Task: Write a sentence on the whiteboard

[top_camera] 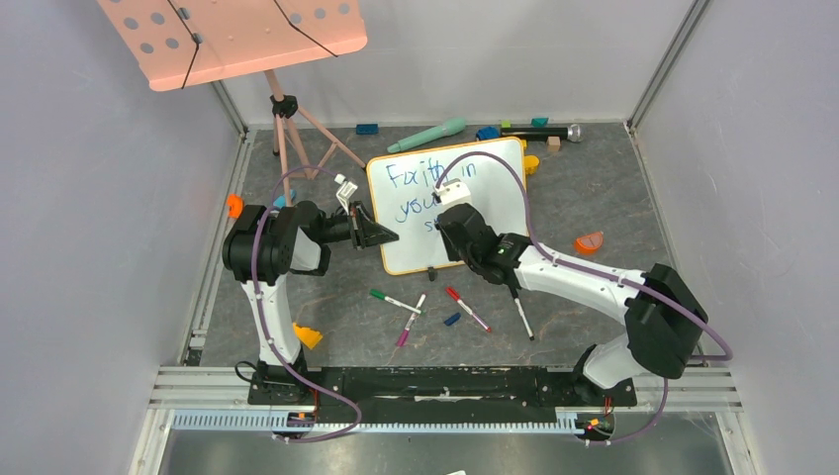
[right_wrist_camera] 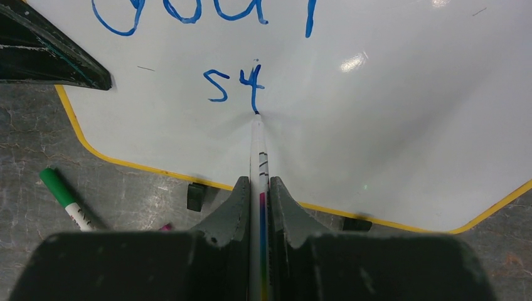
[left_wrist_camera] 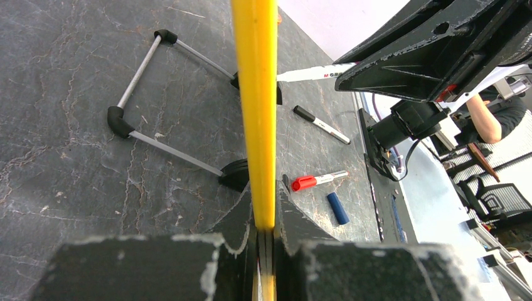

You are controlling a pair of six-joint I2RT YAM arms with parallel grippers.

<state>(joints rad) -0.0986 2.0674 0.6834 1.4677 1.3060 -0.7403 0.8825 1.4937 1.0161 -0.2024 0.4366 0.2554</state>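
Observation:
The whiteboard [top_camera: 495, 213] with its yellow frame stands tilted on the dark floor. Blue writing [top_camera: 430, 175] on it reads "Faith in", "your" and a started "st" [right_wrist_camera: 235, 84]. My left gripper [top_camera: 381, 236] is shut on the board's left edge; the yellow frame [left_wrist_camera: 254, 94] runs between its fingers [left_wrist_camera: 263, 207]. My right gripper [top_camera: 443, 220] is shut on a white marker [right_wrist_camera: 258, 157]. The marker's blue tip touches the board [right_wrist_camera: 389, 125] at the foot of the "t". The right gripper's fingers [right_wrist_camera: 260, 185] hover over the board's lower edge.
A pink music stand [top_camera: 237, 40] stands at the back left. Loose markers lie in front of the board: green [top_camera: 396, 300], red [top_camera: 465, 309], black [top_camera: 519, 315], plus a blue cap [left_wrist_camera: 337, 208]. Toy microphones [top_camera: 427, 135] and blocks lie at the back, and an orange piece [top_camera: 590, 241] at the right.

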